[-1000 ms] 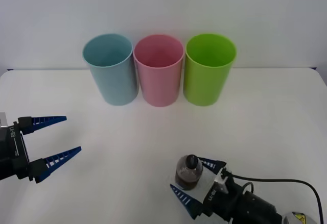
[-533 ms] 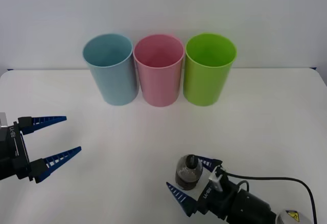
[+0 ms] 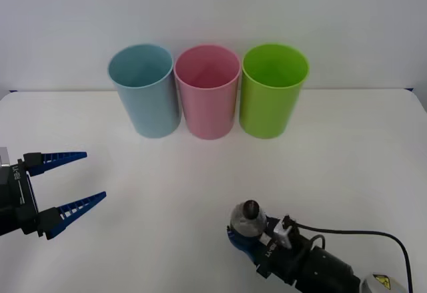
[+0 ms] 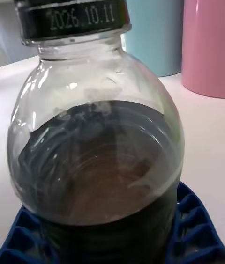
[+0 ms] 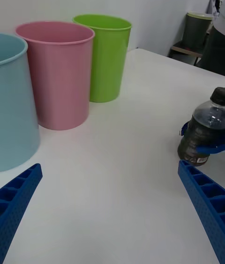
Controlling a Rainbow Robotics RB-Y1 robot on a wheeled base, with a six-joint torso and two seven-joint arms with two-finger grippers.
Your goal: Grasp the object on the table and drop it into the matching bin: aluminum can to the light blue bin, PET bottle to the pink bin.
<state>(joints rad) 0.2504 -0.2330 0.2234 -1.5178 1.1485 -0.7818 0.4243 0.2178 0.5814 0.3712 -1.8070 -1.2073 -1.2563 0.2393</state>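
Observation:
The PET bottle (image 3: pixel 246 219), small and clear with a black cap and dark brown liquid, stands near the table's front edge, right of centre. My right gripper (image 3: pixel 243 234) is shut on the PET bottle's lower body, and its blue fingers (image 4: pixel 194 226) press both sides of the bottle (image 4: pixel 93 151). The left wrist view shows the bottle (image 5: pixel 202 128) held upright on the table. Along the back stand the light blue bin (image 3: pixel 144 90) and the pink bin (image 3: pixel 208 93), side by side. My left gripper (image 3: pixel 72 180) hangs open at the far left, holding nothing.
A lime green bin (image 3: pixel 273 91) stands right of the pink one, the three rims nearly touching. White table (image 3: pixel 200 173) stretches between the bins and the bottle. A black cable (image 3: pixel 360 234) trails from the right wrist.
The right gripper's fingers, open around the bottle before, have shut on it. The left arm has not moved.

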